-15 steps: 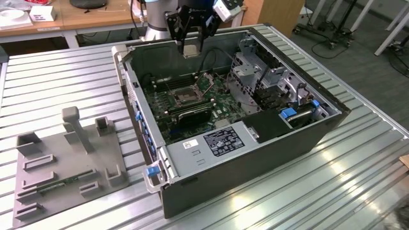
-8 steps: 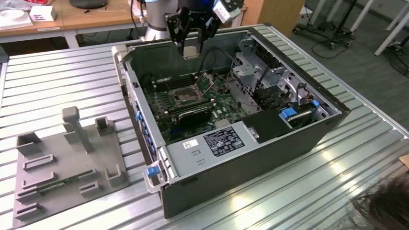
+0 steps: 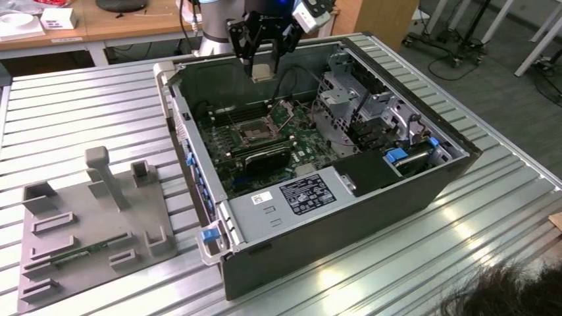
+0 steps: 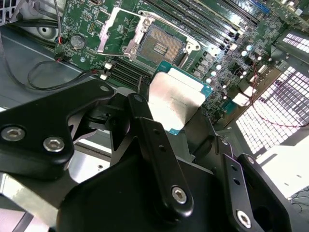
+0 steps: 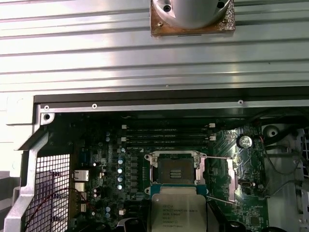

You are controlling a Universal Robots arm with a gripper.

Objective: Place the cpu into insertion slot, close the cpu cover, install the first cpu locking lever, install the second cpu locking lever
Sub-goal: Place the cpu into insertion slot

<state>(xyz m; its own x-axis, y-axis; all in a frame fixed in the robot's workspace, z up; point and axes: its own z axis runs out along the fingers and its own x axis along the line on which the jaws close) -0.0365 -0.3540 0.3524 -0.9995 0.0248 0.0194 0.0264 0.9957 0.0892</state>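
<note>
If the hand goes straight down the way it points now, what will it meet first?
Likely the held cpu lands on the insertion slot or the board just beside it; depth is unclear.

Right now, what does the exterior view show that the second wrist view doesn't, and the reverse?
Exterior view adds the whole computer case on the slatted table, with a grey fixture plate at the exterior view's left. Second wrist view adds the coin cell battery beside the swung-open cpu cover. Both share the cpu gripped in the jaws and the empty insertion slot.
</note>
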